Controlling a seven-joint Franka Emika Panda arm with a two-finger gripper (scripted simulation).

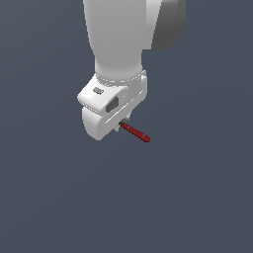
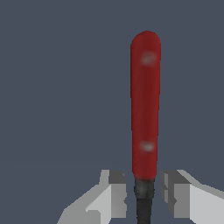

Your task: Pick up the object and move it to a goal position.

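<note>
Red handle and dark metal end: in the exterior view the small stick-like tool [image 1: 136,132] juts out from under the white gripper [image 1: 123,123] toward the exterior view's right, its dark end tucked at the fingers. The white arm [image 1: 118,34] comes down from above against a plain blue-grey background [image 1: 49,197].

In the wrist view the tool [image 2: 145,105] runs straight away from the camera, its dark end sitting between the two pale fingers [image 2: 109,192]. The jaws are nearly together on the dark end, with slim gaps visible either side, so a firm grip cannot be confirmed.
</note>
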